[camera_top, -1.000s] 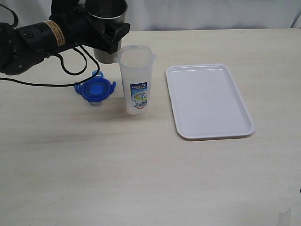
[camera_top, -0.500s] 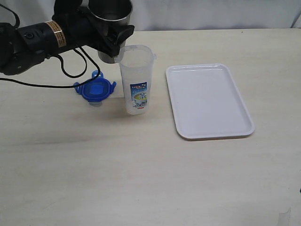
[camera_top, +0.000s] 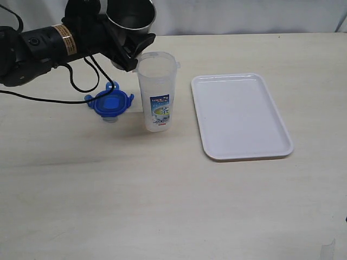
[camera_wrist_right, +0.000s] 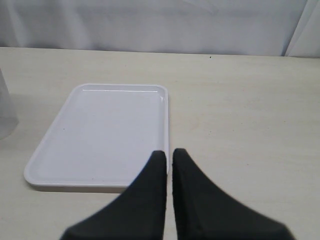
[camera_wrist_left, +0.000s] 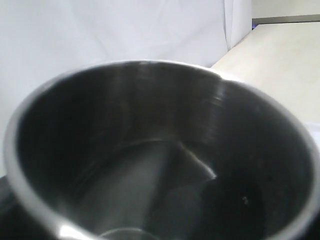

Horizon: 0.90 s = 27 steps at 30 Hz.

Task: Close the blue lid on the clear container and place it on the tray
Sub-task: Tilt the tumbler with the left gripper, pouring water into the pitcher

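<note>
The clear container point(camera_top: 157, 92) stands upright and open-topped on the table, its blue-and-white label facing the exterior camera. The blue lid point(camera_top: 110, 103) lies flat on the table just left of it, apart from it. The white tray point(camera_top: 241, 116) lies to its right with nothing on it. My left gripper point(camera_top: 126, 39) is shut on a steel cup point(camera_top: 130, 13), held tilted in the air right beside the container's rim. That cup's dark inside point(camera_wrist_left: 150, 150) fills the left wrist view. My right gripper point(camera_wrist_right: 169, 152) is shut on nothing, well away from the tray.
The left arm's black cable point(camera_top: 81, 81) loops across in front of the lid. A sliver of the clear container point(camera_wrist_right: 6, 110) shows at the edge of the right wrist view. A white curtain backs the table.
The left gripper has raised the steel cup a little and shifted it right, tilting it more toward the container's mouth. Lid, container and tray have not moved.
</note>
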Motion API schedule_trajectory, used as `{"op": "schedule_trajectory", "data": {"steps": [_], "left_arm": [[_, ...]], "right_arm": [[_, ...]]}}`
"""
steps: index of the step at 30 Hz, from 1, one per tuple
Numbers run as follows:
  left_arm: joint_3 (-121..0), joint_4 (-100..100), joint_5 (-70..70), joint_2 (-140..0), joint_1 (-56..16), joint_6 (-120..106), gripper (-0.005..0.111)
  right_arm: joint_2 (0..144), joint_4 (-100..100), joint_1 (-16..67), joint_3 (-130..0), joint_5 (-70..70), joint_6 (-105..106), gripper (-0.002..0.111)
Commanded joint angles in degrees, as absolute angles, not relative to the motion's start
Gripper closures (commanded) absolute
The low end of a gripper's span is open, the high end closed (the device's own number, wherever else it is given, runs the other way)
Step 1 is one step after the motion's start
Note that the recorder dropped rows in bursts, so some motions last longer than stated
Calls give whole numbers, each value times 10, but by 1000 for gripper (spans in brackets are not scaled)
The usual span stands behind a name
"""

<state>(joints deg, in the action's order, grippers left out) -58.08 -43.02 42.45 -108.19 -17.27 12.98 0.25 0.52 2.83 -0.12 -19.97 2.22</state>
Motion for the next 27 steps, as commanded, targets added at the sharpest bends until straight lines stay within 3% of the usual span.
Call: {"op": "schedule_trajectory", "data": {"steps": [1, 27], "left_arm": [[-591, -441, 465, -1074, -174, 86, 107], [-591, -442, 461, -1074, -174, -68, 107]], "right_arm": [[0, 7, 26, 0, -198, 22, 104], [0, 7, 26, 0, -198, 22, 104]]}}
